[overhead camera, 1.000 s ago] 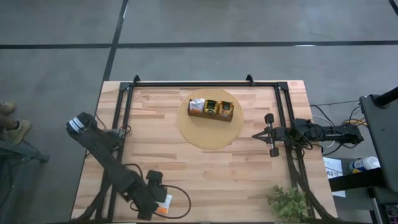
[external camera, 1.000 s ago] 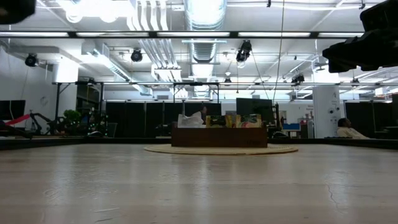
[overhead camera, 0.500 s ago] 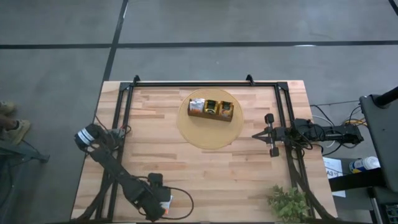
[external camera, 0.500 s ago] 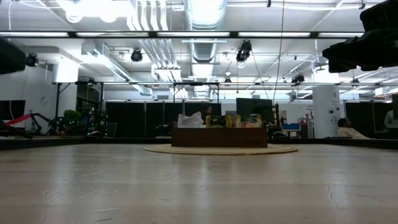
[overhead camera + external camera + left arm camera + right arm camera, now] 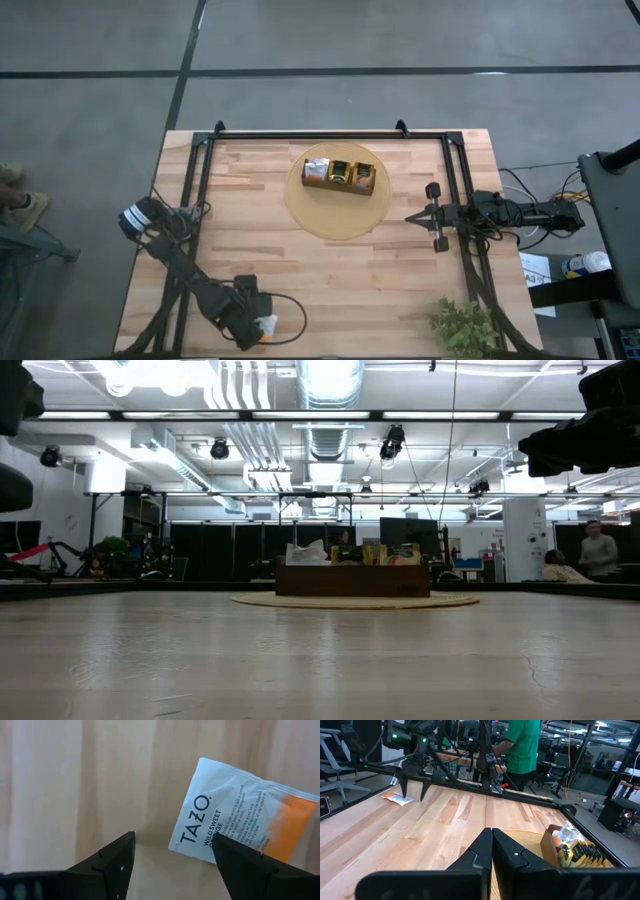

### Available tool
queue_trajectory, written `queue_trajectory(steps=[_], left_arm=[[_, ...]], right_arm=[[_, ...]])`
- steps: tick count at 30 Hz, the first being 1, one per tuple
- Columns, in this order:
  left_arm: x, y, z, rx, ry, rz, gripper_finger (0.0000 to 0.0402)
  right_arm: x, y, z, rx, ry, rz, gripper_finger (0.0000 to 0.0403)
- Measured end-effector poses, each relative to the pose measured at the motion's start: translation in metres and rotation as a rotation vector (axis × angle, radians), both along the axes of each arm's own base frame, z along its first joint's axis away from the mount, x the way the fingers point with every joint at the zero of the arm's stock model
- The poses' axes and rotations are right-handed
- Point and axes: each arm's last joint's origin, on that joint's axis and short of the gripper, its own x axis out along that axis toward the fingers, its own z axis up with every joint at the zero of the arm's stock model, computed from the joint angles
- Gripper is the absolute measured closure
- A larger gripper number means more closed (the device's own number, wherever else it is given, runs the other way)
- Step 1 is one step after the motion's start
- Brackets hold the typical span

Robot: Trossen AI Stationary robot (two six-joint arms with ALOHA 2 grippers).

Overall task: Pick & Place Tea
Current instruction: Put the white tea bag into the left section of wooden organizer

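The table (image 5: 270, 250) is pale butcher-block wood, its planks running lengthwise, framed by dark metal rails. A round, flat woven mat (image 5: 338, 195) lies toward its far edge, and on the mat stands a brown three-compartment wooden tray (image 5: 340, 174) packed with upright tea packets (image 5: 580, 851); from above the front packets' printed faces show, but their print is hard to make out.

One loose tea packet (image 5: 235, 822), a flat rectangle of crinkled white paper with an orange end, reading "TAZO WILD SWEET ORANGE", lies flat on the wood at the table's near edge, well apart from the tray. The left claw (image 5: 172, 855) hangs right over it, released, its two dark tapered fingers (image 5: 112, 860) spread to either side of the packet's white end; one corner is hidden behind a finger. From above, the arm covers only part of the packet.

The right claw (image 5: 491, 845) waits beside the mat, clenched, fingers pressed together, empty.
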Motion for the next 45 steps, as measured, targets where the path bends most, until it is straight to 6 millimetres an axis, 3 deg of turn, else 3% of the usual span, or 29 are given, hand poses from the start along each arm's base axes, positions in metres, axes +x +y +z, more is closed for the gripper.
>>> queue_trajectory(steps=[12, 15, 24, 36, 45], left_arm=[[-0.002, 0.002, -0.009, -0.038, -0.024, 0.044, 0.0153], [0.000, 0.004, -0.009, -0.037, -0.023, 0.052, 0.0195], [0.006, 0.005, -0.010, -0.088, -0.060, 0.026, 0.0389], [0.001, 0.009, -0.003, -0.105, -0.031, 0.023, 0.0401], [-0.003, 0.015, 0.040, -0.071, -0.088, 0.029, 0.0401]], right_arm=[[0.000, 0.000, 0.000, 0.000, -0.001, 0.000, 0.0394], [0.000, 0.000, 0.000, 0.000, -0.001, 0.000, 0.0394], [0.000, 0.000, 0.000, 0.000, -0.001, 0.000, 0.0394], [0.000, 0.000, 0.000, 0.000, -0.001, 0.000, 0.0394], [0.000, 0.000, 0.000, 0.000, -0.001, 0.000, 0.0394]])
